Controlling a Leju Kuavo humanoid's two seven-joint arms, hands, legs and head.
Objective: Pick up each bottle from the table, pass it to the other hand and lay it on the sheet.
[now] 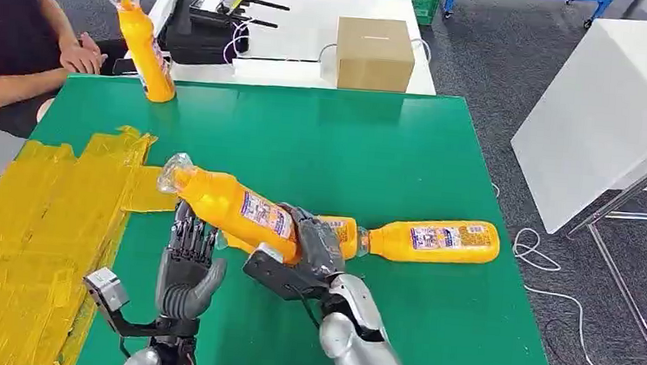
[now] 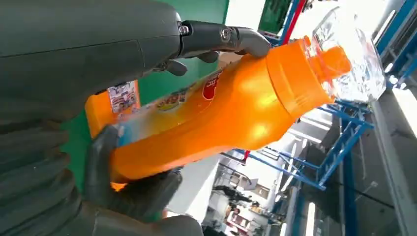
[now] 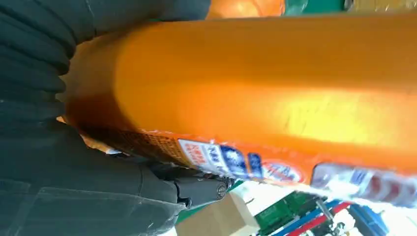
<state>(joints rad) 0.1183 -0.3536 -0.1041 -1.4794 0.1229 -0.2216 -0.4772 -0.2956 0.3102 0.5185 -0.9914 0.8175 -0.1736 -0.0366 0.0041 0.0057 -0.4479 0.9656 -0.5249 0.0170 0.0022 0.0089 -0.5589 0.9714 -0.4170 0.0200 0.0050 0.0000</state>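
Green table (image 1: 409, 163): held bottle (image 1: 231, 203) base hidden w/in right hand (image 1: 310, 249).

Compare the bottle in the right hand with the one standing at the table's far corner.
The held bottle is tilted, off the table, gripped by the right hand; the far bottle stands upright on the green table, untouched. Both are orange with clear caps and printed labels.

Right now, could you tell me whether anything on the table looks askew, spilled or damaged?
Nothing looks spilled or damaged. The yellow sheet is crumpled and ragged at its edges. Two bottles lie on their sides on the green table, one in plain sight, the other partly hidden behind the right robot hand gripping the raised bottle.
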